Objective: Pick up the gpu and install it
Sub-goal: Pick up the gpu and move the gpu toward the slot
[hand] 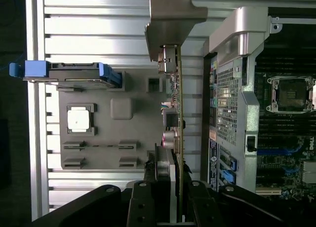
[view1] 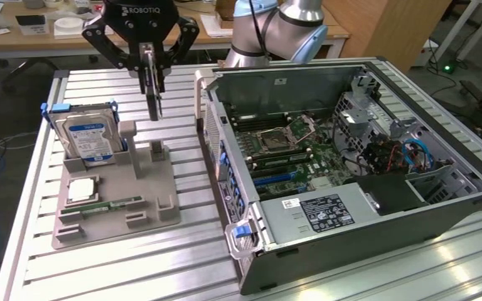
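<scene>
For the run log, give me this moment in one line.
end effector: shut on gpu | gpu: upright, above gray holder | computer case: open

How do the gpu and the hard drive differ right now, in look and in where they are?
The gpu is a thin dark card; the hard drive is a boxy silver block with a blue-white label. The gpu hangs in the gripper's jaws, clear of the tray; the hard drive stands in its tray slot. Both are upright.
</scene>
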Tool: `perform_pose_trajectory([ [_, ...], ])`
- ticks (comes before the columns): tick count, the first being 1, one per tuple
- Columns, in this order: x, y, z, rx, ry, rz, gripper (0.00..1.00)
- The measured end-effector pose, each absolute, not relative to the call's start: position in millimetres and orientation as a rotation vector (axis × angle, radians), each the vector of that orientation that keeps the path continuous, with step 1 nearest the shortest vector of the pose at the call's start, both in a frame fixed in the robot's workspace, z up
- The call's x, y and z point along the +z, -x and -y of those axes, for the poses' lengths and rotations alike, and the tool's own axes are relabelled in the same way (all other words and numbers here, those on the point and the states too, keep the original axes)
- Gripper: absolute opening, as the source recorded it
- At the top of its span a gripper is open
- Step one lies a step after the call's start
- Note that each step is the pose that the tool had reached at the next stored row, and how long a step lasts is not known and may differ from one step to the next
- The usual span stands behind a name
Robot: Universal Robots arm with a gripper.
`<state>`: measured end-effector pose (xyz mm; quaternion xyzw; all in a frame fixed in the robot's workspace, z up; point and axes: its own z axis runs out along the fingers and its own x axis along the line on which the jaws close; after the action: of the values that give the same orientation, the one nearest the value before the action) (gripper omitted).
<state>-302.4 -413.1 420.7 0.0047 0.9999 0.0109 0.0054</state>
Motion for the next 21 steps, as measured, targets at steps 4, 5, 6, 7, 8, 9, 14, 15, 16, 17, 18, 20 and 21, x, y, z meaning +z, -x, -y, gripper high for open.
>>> perform_pose_trajectory([
  [4,421,299,413,0.034,-0.015,-3.130,0.28],
  [5,421,298,413,0.034,-0.015,-3.131,0.28],
  [6,421,297,413,0.034,-0.015,-3.130,0.28],
  [7,421,296,413,0.034,-0.015,-3.131,0.28],
  [8,421,295,413,0.034,-0.015,-3.131,0.28],
  [9,421,295,413,0.034,-0.015,-3.131,0.28],
  [14,421,291,413,0.034,-0.015,-3.131,0.28],
  [15,421,290,413,0.034,-0.015,-3.131,0.28],
  [16,421,289,413,0.034,-0.015,-3.131,0.28],
  [17,421,288,413,0.034,-0.015,-3.131,0.28],
  [18,421,287,413,0.034,-0.015,-3.131,0.28],
  [20,421,285,413,0.034,-0.015,-3.131,0.28],
  [21,421,284,413,0.034,-0.015,-3.131,0.28],
])
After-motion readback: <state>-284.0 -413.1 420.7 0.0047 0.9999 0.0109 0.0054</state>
